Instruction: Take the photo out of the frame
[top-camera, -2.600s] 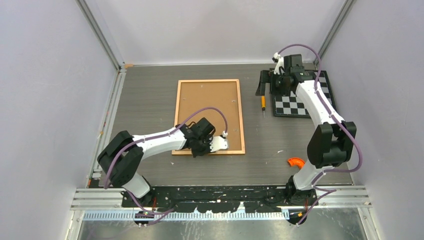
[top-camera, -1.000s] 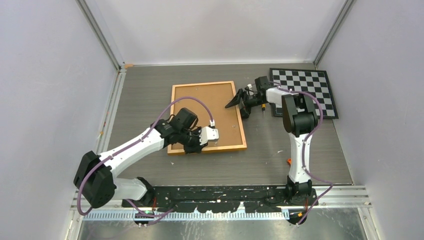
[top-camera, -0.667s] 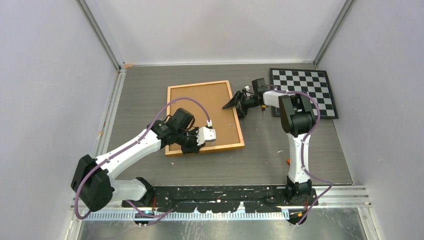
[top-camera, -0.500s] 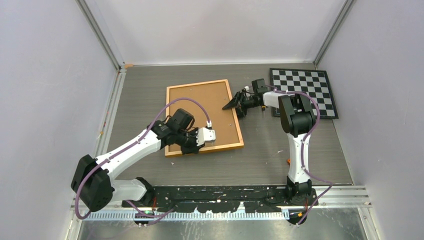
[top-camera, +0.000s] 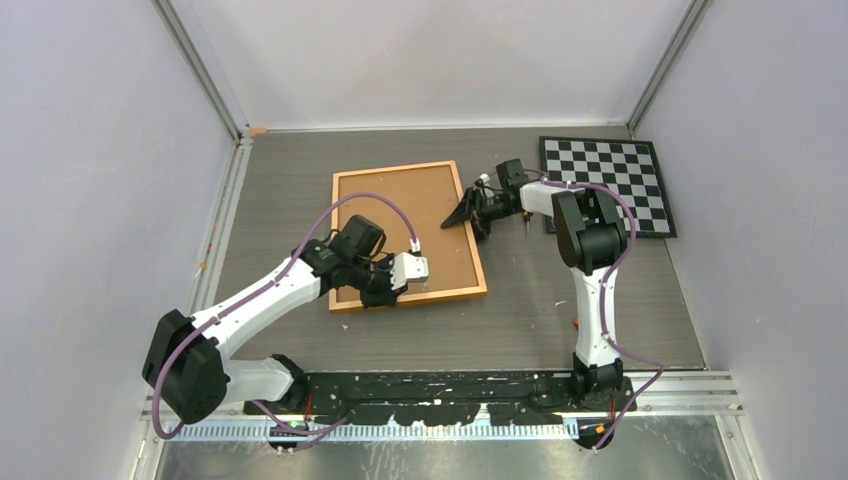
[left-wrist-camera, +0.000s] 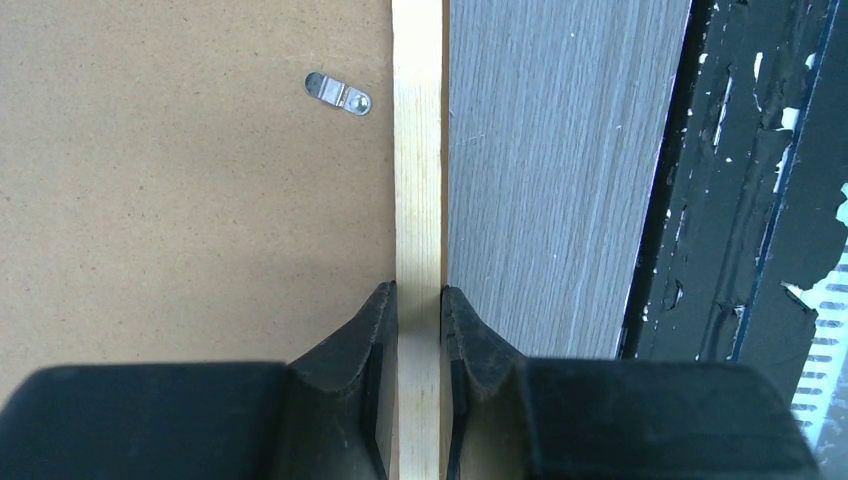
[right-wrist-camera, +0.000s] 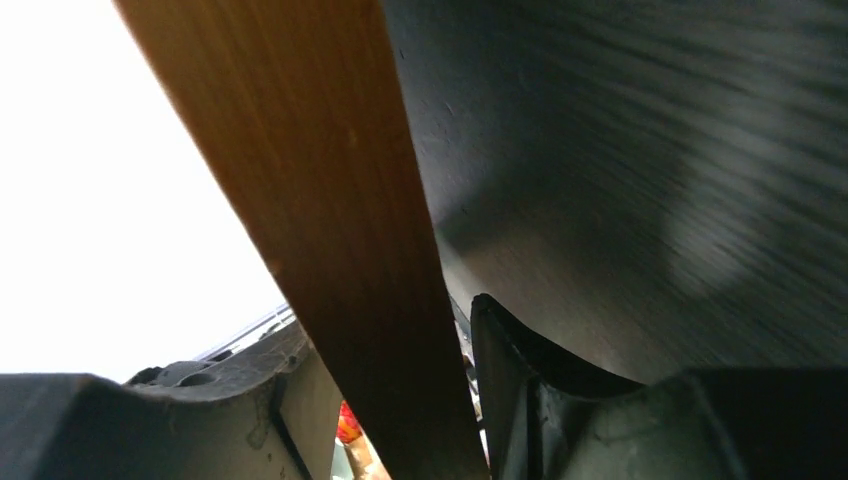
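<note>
Nearest, the left arm (top-camera: 262, 300) swings out from its base toward the left wall, folds at a black joint and reaches back in over the table (top-camera: 290, 190) to the near rail of the frame (top-camera: 395, 180), a purple cable looping above its wrist. From above, the wrist body covers the grip, but the left wrist view shows it plainly. The left jaws are clamped on the pale wooden rail, one of the fingers (left-wrist-camera: 372, 335) on the brown backing side and the other on the table side. A small metal clip (left-wrist-camera: 337, 93) sits on the backing farther along, and the chipped black base plate (left-wrist-camera: 720, 200) runs down the right of that view. The frame is back up, a little skewed, over the middle of the table, its near side held up by the left jaws, so the photo is hidden in every view. A scrap of orange (top-camera: 577, 322) peeps out beside the right arm (top-camera: 598, 305), too small to identify. That arm stands up from its base to a black elbow, then folds leftward and low to the frame's right rail near the far corner. The right jaws stand to either side of that rail, close against it. The right wrist view is blurred and burnt out to white on one side, so I cannot tell whether they pinch the rail or whether it is off the table there. Farthest, the checkerboard (top-camera: 640, 170) lies at the right rear, its near left corner covered by the arm.
</note>
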